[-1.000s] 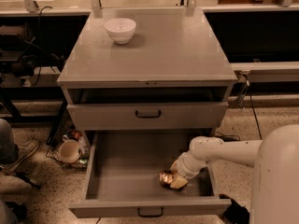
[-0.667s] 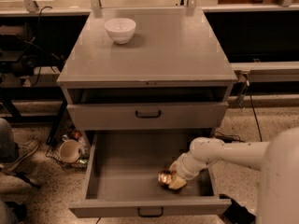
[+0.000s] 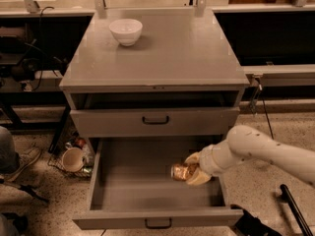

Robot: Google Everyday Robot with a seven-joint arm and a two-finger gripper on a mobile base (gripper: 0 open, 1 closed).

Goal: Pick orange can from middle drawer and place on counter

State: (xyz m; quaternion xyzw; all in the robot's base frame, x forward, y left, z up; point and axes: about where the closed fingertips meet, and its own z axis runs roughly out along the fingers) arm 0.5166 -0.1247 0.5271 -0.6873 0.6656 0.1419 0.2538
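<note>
Inside the wide, deep grey metal middle drawer [image 3: 133,178], toward its right side, you see the small shiny golden-orange can [image 3: 178,171] turned on its side, clamped between the cream fingers of your gripper [image 3: 189,170]. Above, the glossy flat grey counter [image 3: 172,53] carries a round white bowl [image 3: 126,31] near its back-left corner.

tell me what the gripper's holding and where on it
The can, held sideways off the drawer's floor. The gripper clasps its body at the end away from the silvery face, a finger on each side.
</note>
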